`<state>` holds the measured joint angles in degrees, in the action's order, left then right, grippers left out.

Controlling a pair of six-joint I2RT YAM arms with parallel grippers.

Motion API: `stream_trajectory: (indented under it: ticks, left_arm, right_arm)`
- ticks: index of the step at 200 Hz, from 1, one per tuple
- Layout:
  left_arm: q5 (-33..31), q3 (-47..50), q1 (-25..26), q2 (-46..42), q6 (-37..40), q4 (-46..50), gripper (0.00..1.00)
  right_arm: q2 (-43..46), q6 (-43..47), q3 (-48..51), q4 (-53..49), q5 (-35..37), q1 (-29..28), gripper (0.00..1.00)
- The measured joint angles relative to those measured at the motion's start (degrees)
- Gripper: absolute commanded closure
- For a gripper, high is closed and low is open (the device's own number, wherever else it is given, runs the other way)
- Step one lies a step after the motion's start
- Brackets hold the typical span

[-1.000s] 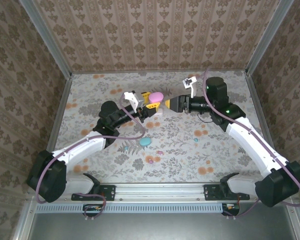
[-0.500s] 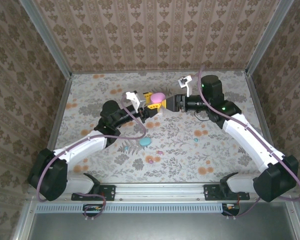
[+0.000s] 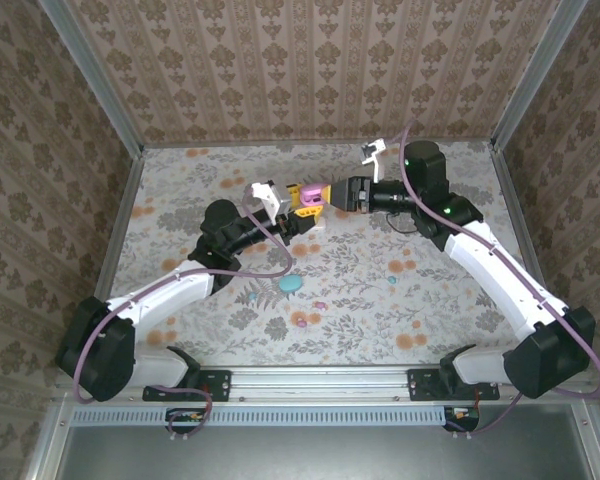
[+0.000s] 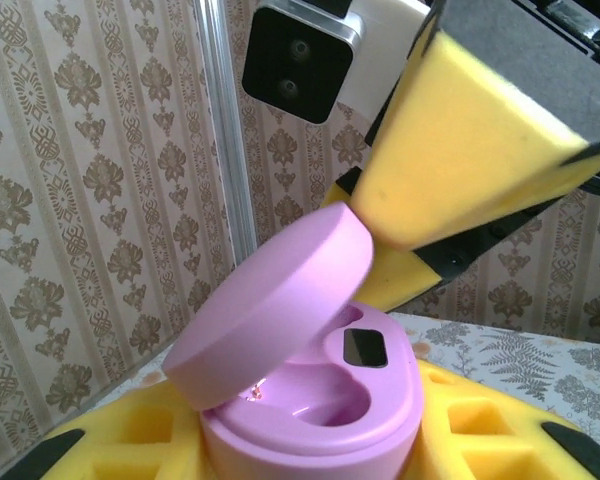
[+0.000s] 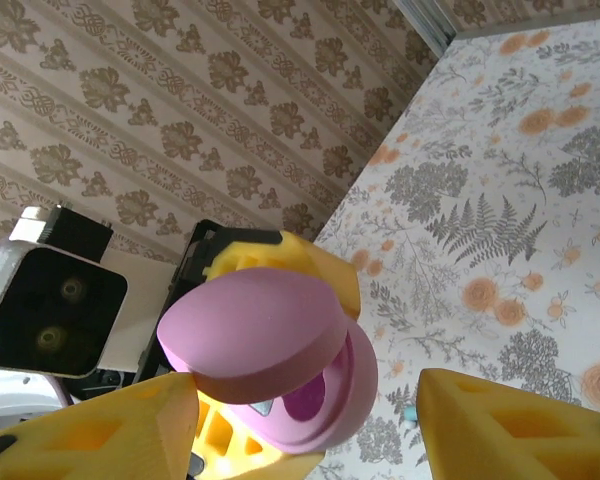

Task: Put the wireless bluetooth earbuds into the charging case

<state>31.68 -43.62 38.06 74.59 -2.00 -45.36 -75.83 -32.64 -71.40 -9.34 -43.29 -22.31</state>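
The pink charging case (image 3: 310, 192) is held above the table's far middle, with my left gripper (image 3: 302, 208) shut on its base. Its lid (image 4: 280, 300) stands half open over two empty wells (image 4: 330, 395). My right gripper (image 3: 332, 194) is open and faces the case from the right. One of its yellow fingers (image 4: 470, 150) rests against the lid's raised edge, and its other finger (image 5: 525, 430) stands well clear. In the right wrist view the lid (image 5: 250, 330) sits beside the gripper's left pad (image 5: 90, 430). A tiny teal earbud (image 3: 391, 280) and a magenta earbud (image 3: 320, 305) lie on the table.
A teal oval case (image 3: 292, 283) lies on the floral table (image 3: 180, 180) in front of the left arm, with another small teal piece (image 3: 250, 297) to its left. Papered walls and metal posts (image 3: 115, 120) close in the table on three sides.
My right gripper has moved left up to the pink case. The lid has tipped up from nearly flat to half open. The left gripper has kept hold of the base.
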Motion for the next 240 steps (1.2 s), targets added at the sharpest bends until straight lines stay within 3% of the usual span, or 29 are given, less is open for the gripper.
stream_trajectory:
  ticks: [156,212,240]
  left_arm:
    - [-0.20,0.00,0.15,0.33,-0.02,-0.02,0.61]
    - [-1.55,0.00,0.09,0.37,-1.05,-0.07,0.61]
    - [-1.99,0.02,-0.52,0.35,-1.42,-0.07,0.61]
  right_arm:
    - [-1.60,-5.31,-2.05,1.64,5.53,0.46,0.32]
    - [4.33,-4.52,-1.62,1.33,5.70,1.95,0.31]
    - [7.06,-2.27,-0.48,-1.86,7.56,2.49,0.37]
